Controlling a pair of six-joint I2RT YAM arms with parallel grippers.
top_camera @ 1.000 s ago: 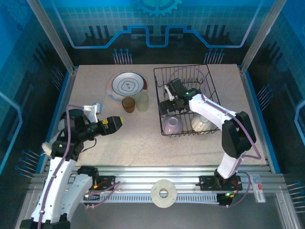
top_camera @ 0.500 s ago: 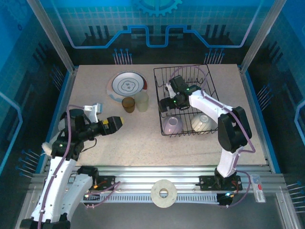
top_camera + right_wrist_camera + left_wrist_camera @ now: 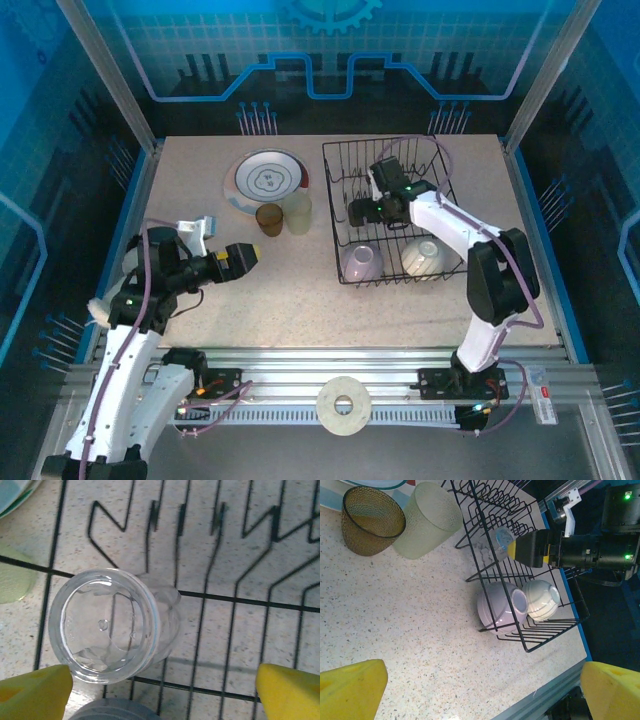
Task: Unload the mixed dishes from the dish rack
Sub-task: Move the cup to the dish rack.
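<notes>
— Where to find the clear glass (image 3: 104,625)?
— Inside the dish rack (image 3: 200,595); upside down on the wire floor, base up, close to the side facing the pale green tumbler (image 3: 12,577); well apart from the lavender bowl (image 3: 497,607) and white bowl (image 3: 540,600) at the near end.
— And the right gripper (image 3: 162,695)?
— Hanging directly above the glass, fingers spread wide, clamped on nothing; sitting off-centre, nearer one finger than the other.
— Left gripper (image 3: 480,695)?
— Spread wide too and empty; parked over bare table, away from the rack.
— How to take hold?
— Probably light, rigid, slick and breakable; best to centre first, then straddle the wall just below the upturned base; close gently; lift straight up, clear of the prongs; likely to slip or chip if squeezed hard or knocked against wire.
</notes>
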